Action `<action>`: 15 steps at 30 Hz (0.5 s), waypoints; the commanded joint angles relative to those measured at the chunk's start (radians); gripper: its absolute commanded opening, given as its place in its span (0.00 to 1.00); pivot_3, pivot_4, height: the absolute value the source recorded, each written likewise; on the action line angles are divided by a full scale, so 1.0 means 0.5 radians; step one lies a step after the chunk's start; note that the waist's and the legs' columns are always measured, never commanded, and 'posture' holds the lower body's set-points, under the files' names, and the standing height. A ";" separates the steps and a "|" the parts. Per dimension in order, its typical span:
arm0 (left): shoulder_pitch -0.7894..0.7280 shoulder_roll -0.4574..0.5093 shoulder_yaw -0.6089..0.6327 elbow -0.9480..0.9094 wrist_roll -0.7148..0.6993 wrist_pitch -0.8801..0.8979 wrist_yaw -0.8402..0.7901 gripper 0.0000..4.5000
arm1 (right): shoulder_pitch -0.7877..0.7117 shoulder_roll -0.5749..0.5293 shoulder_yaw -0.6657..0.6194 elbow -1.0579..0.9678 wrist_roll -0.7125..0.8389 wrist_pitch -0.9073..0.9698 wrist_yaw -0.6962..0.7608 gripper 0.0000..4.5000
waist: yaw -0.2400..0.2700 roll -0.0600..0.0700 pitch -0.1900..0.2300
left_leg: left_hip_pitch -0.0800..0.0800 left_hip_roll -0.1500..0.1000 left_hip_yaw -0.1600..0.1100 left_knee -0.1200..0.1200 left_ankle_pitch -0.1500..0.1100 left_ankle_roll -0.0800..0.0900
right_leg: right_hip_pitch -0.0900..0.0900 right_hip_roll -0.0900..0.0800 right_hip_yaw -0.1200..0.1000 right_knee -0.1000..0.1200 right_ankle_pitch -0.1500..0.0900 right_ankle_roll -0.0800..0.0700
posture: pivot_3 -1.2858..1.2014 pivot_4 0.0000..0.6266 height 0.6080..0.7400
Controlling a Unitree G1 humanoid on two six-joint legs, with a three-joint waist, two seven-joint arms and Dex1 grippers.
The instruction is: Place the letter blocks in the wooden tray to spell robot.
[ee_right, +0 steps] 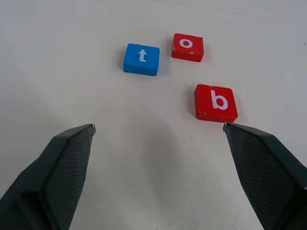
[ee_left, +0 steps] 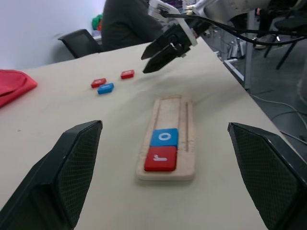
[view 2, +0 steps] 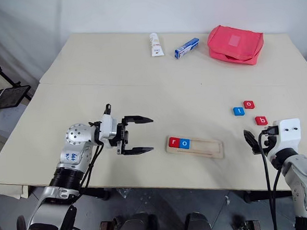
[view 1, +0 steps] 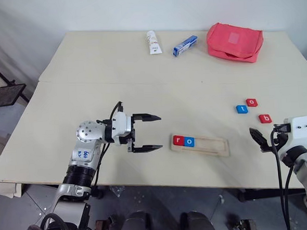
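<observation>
The wooden tray [view 1: 210, 146] lies near the table's front edge. A red "r" block [view 1: 178, 140] and a blue "o" block [view 1: 189, 142] sit side by side at its left end. Three loose letter blocks lie to the right and farther back: blue "t" [ee_right: 141, 59], red "o" [ee_right: 187, 47] and red "b" [ee_right: 215, 102]. My left gripper [view 1: 148, 132] hangs open and empty just left of the tray, pointing toward it. At the right, my right gripper [view 1: 259, 138] is open and empty, a short way in front of the "b" block.
Along the far edge lie a white tube [view 1: 153, 42], a blue-and-white box [view 1: 184, 45] and a red pouch [view 1: 235, 41]. The table's front edge [view 1: 147, 180] runs close below the tray. A seated person [ee_left: 129, 24] shows beyond the table in the left wrist view.
</observation>
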 commanded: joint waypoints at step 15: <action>0.067 0.042 0.009 -0.063 -0.026 -0.058 -0.102 0.99 | -0.062 -0.066 -0.103 -0.032 0.039 0.092 -0.022 1.00 | -0.001 0.000 0.000 | 0.000 0.000 0.000 0.000 0.000 0.000 | 0.000 0.000 0.000 0.000 0.000 0.000 | 0.52 0.24 1.00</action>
